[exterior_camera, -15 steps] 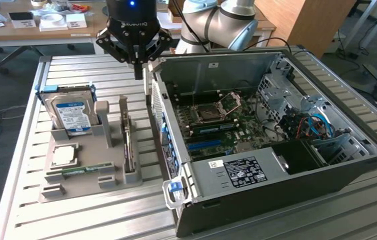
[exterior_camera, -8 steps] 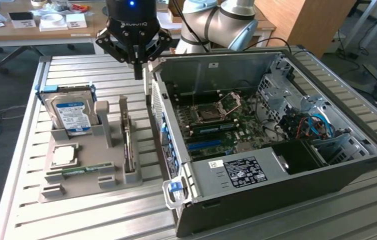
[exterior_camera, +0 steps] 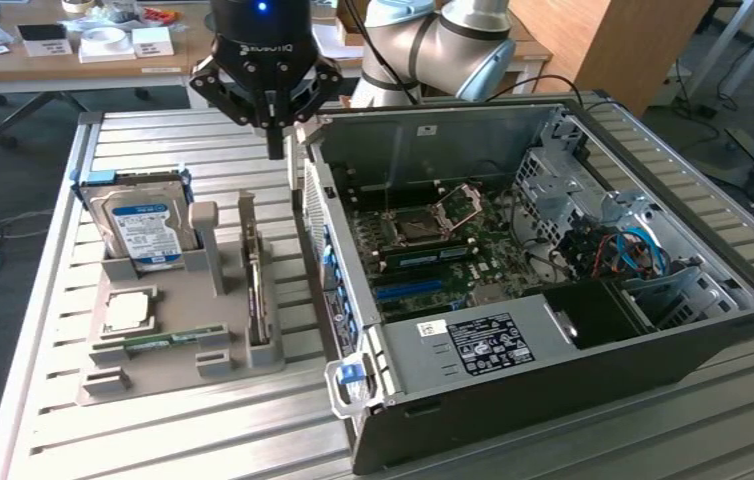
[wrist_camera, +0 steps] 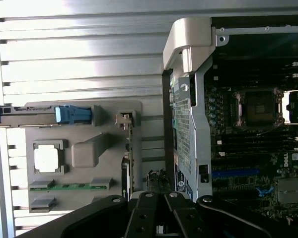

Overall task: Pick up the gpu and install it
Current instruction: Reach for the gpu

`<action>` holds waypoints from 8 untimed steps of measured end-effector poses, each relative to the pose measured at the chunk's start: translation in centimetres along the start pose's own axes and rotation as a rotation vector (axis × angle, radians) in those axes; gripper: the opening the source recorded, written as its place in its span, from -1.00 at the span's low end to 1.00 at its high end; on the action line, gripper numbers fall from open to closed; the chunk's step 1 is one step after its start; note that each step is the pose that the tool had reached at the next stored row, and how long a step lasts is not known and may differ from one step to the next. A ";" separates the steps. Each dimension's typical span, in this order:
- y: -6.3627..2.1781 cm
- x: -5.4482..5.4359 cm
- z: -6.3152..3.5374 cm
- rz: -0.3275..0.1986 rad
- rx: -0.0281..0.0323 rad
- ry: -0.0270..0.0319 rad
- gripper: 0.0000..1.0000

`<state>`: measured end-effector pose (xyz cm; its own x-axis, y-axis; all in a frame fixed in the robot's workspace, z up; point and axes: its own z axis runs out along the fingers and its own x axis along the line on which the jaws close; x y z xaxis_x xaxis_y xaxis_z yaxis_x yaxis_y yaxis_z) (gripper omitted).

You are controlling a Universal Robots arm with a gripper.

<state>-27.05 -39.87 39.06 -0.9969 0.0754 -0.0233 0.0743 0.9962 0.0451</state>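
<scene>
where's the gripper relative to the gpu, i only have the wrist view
observer: The gripper hangs shut and empty, clear of the gpu, which stands on edge in the grey holder.
operator: what's that blue piece by the holder
observer: A rail on the hard drive, upright, with a blue and white label.
operator: any cables in the case
observer: Blue and orange cables lie at the computer case's end on the exterior view's right.
</scene>
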 end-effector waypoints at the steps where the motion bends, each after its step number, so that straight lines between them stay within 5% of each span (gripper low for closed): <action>1: -0.01 0.1 0.00 0.000 0.0001 0.0001 -0.79; 8: -0.09 1.2 0.01 0.000 0.0000 0.0000 -0.79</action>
<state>-28.27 -39.86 39.02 -0.9969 0.0754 -0.0233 0.0742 0.9962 0.0451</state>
